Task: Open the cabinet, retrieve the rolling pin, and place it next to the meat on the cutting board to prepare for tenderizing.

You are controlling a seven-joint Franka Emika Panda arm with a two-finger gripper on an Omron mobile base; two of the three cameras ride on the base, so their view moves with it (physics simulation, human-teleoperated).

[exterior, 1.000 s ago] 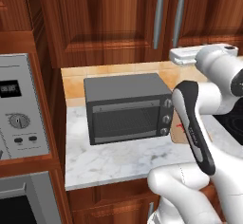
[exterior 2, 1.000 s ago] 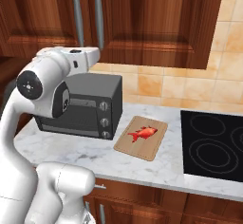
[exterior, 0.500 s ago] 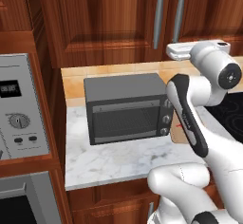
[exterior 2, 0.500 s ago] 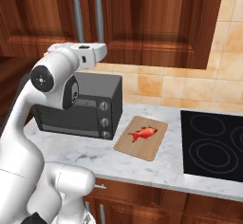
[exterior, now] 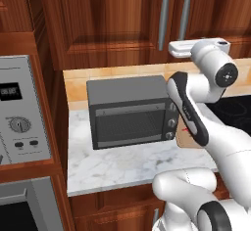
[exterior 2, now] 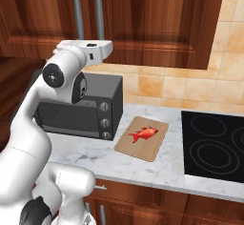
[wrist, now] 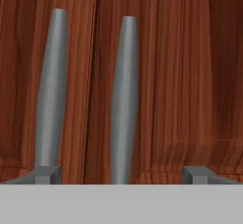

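End effector (wrist: 121, 174) spread wide, nothing between tips, raised before closed cabinet (exterior: 112, 24). In hand view right-door handle (wrist: 124, 99) dead ahead at 12 o'clock, left-door handle (wrist: 50, 90) at 11 o'clock above one tip; both long axes vertical. Rolling pin presumably behind doors, unseen. Meat (exterior 2: 143, 134) on cutting board (exterior 2: 152, 148), on bench (exterior 2: 162, 169) at 3 o'clock of toaster oven (exterior 2: 107, 95).

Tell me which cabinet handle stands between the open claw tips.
The right handle; the left handle lines up over the left tip of the claw.
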